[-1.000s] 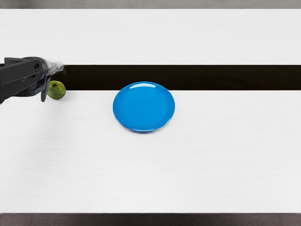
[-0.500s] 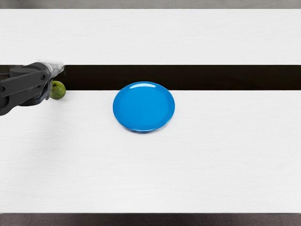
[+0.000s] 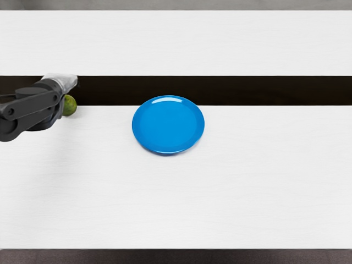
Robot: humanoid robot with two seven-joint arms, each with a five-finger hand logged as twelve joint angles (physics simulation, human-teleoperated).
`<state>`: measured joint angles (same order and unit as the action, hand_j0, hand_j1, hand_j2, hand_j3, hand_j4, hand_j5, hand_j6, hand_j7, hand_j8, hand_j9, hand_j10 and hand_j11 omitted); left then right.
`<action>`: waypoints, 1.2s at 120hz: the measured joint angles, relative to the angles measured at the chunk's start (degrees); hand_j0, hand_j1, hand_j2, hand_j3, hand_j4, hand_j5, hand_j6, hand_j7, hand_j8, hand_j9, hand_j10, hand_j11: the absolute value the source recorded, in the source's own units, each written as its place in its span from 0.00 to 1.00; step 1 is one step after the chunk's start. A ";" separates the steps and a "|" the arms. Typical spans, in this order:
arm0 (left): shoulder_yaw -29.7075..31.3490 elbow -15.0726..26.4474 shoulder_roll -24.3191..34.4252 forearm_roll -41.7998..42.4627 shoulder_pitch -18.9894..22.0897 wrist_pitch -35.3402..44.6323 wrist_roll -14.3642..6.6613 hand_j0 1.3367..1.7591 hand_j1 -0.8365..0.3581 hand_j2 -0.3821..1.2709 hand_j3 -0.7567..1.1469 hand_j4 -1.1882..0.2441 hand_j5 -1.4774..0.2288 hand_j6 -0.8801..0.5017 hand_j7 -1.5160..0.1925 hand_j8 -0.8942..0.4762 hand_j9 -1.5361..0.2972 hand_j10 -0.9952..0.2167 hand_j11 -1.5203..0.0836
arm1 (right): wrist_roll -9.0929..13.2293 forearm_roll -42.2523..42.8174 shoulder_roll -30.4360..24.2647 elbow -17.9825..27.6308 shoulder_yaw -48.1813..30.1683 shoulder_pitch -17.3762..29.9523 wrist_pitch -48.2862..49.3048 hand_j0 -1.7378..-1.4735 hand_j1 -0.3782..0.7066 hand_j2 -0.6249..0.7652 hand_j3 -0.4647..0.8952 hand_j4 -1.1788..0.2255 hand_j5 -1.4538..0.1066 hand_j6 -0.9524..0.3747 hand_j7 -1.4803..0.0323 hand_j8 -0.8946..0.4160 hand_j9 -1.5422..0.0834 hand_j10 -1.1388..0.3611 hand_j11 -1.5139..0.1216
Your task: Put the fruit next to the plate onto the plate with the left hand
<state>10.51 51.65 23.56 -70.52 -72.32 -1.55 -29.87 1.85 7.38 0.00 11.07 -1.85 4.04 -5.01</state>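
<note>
A small green fruit (image 3: 70, 104) lies on the white table, left of the blue plate (image 3: 168, 124), by the table's dark gap. My left hand (image 3: 55, 105), dark with a pale wrist cuff above it, comes in from the left edge and covers the fruit's left side, so only its right part shows. Whether the hand grips the fruit is hidden. The plate has nothing on it. The right arm is out of view.
A dark gap (image 3: 220, 91) runs across the table behind the plate and the fruit. White tabletop (image 3: 181, 192) stretches in front of the plate and to its right.
My left hand has slid right and dropped lower over the fruit, hiding more of it. The fruit and the plate stay about where they were.
</note>
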 joint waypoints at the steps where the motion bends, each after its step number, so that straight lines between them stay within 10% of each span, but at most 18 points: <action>1: 0.12 -0.10 -0.04 -0.01 -0.01 0.17 0.10 0.76 0.71 0.27 0.40 0.63 0.65 0.43 0.67 0.44 0.64 0.58 0.72 | 0.00 0.00 0.00 0.00 0.00 0.00 0.00 0.30 0.06 0.44 0.34 0.82 0.90 0.69 0.95 0.66 0.92 0.74 0.90; 94: 3.01 -9.09 -6.24 0.26 2.68 2.31 4.28 0.76 0.70 0.27 0.40 0.62 0.64 0.42 0.67 0.44 0.63 0.58 0.71 | 0.00 0.00 0.00 -0.07 0.00 0.00 0.00 0.30 0.06 0.44 0.34 0.82 0.90 0.69 0.95 0.66 0.92 0.74 0.90; 127: 3.61 -9.48 -6.16 1.64 1.98 -0.95 4.46 0.76 0.53 0.30 0.40 0.50 0.51 0.29 0.53 0.33 0.51 0.43 0.57 | -0.01 0.00 0.00 -0.07 0.00 0.00 0.00 0.30 0.06 0.44 0.34 0.82 0.90 0.69 0.95 0.66 0.92 0.74 0.90; 144: 3.48 -9.58 -6.17 0.94 2.28 -1.46 4.73 0.73 0.50 0.31 0.42 0.60 0.39 0.35 0.44 0.34 0.49 0.45 0.52 | 0.00 0.00 0.00 -0.08 0.00 0.00 0.00 0.30 0.06 0.44 0.34 0.82 0.90 0.69 0.95 0.66 0.92 0.74 0.90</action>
<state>13.99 42.06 17.39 -69.58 -70.04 -3.01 -25.14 1.84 7.38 0.00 11.00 -1.84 4.04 -5.01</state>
